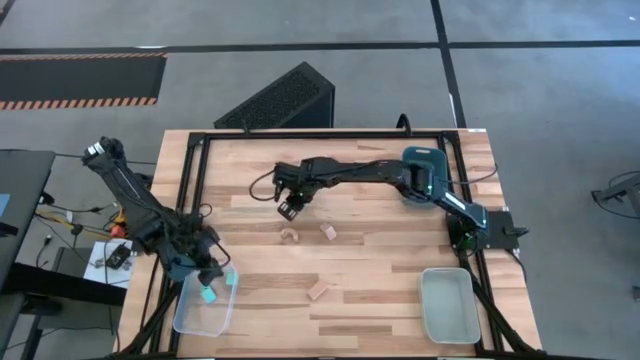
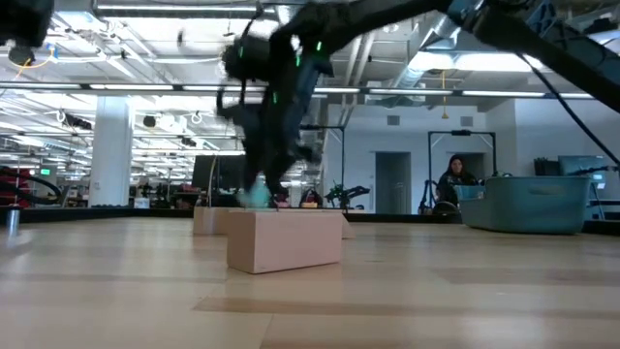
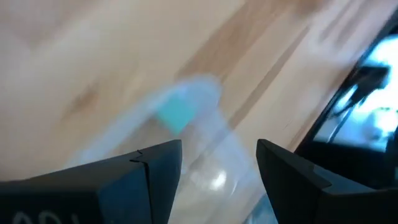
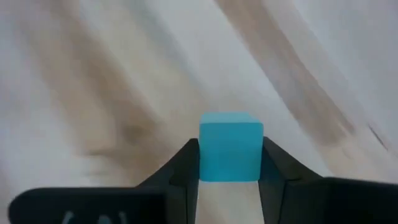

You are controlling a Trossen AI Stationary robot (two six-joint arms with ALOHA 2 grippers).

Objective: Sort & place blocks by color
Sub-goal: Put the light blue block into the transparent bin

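Right pincer (image 4: 230,171) is pinching a cyan cube (image 4: 231,147) over the wood-plank bench (image 1: 380,290); left pincer (image 1: 213,277) is hanging spread over a clear tray (image 1: 190,315); a person (image 2: 453,184) is sitting in the room behind.

Table (image 1: 380,290): pale wood planks, matt. Left tray (image 1: 190,315): clear glossy plastic. Cyan cube (image 4: 231,148): smooth, matt.

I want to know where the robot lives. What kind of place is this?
Probably a big lab or workshop. The low view shows a high ceiling with pipes and lights and a person at a desk far behind. The wooden table stands on a grey concrete floor.
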